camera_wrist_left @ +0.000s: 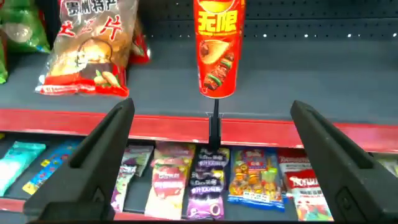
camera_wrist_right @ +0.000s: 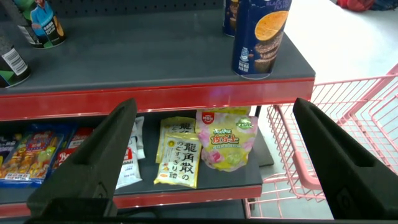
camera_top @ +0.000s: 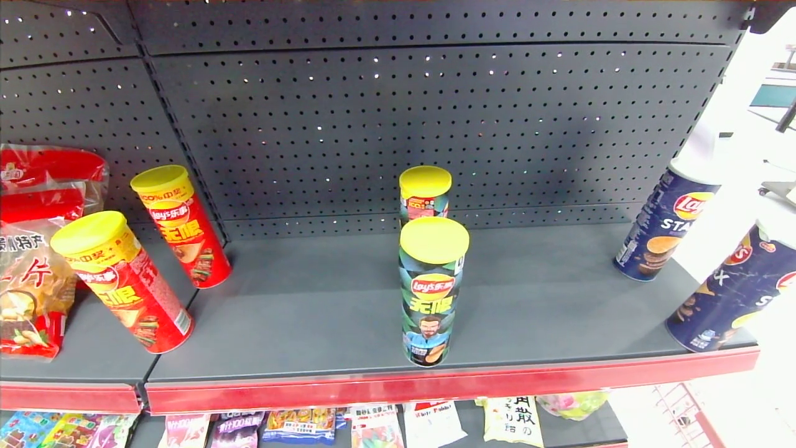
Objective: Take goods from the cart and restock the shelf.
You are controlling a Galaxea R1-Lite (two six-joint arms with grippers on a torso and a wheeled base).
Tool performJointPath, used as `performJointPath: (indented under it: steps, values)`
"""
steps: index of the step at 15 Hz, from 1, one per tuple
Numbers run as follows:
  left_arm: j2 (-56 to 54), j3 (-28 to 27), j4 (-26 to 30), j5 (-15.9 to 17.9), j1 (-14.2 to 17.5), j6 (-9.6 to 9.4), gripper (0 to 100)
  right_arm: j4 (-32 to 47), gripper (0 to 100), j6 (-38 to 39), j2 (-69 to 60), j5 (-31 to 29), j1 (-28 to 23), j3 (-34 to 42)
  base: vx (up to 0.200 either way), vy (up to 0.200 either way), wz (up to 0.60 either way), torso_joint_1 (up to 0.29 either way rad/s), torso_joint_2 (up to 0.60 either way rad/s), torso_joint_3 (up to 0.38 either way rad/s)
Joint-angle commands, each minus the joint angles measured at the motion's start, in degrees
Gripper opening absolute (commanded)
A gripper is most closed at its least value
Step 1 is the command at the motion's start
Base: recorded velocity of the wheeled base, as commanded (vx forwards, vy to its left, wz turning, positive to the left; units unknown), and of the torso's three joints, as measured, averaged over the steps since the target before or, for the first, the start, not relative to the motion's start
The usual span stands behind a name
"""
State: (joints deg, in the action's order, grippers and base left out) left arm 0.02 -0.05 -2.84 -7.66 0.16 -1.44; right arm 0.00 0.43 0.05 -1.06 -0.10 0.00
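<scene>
While the shelf [camera_top: 528, 298] is being faced, the left gripper [camera_wrist_left: 214, 165] is being held with its fingers spread wide apart, and purple packets [camera_wrist_left: 205, 180] on the lower tier are being seen through the gap. The right gripper [camera_wrist_right: 214, 165] is being held in the same spread state, with a yellow packet [camera_wrist_right: 177, 152] being seen through its gap.

All positions are being referred to the front green can [camera_top: 432, 292], which is being recorded as upright, yellow-lidded and close to the red front rail [camera_top: 435, 382] at mid-shelf.

- A second green can [camera_top: 424, 193] is being noted directly behind it, near the perforated back panel [camera_top: 435, 112].
- Two red cans are being noted well apart to its left: the rear red can [camera_top: 180, 224] and the front red can [camera_top: 124, 283], the latter farther left.
- Snack bags [camera_top: 31, 274] are being noted farther left again.
- Two dark blue cans are being noted well apart to its right, at the shelf end: the rear blue can [camera_top: 662, 224] and the front blue can [camera_top: 727, 292].
- The pink wire cart [camera_wrist_right: 354, 118] is being noted lower than it and beyond the blue cans, past the shelf end.
</scene>
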Motion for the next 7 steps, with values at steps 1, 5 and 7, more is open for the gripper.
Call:
performJointPath:
  steps: [1,5,7]
  values:
    - [0.0,0.0,0.0,3.7,0.0,1.26,100,0.0,100,0.0,0.0,0.0,0.0,0.0,0.0,0.0,0.0,0.0,0.0,0.0]
    - [0.0,-0.1,2.8,4.7,0.0,0.82,100,0.0,100,0.0,0.0,0.0,0.0,0.0,0.0,0.0,0.0,0.0,0.0,0.0]
    - [0.0,0.0,2.8,4.7,0.0,0.82,100,0.0,100,0.1,0.0,-0.1,0.0,0.0,0.0,0.0,0.0,0.0,0.0,0.0]
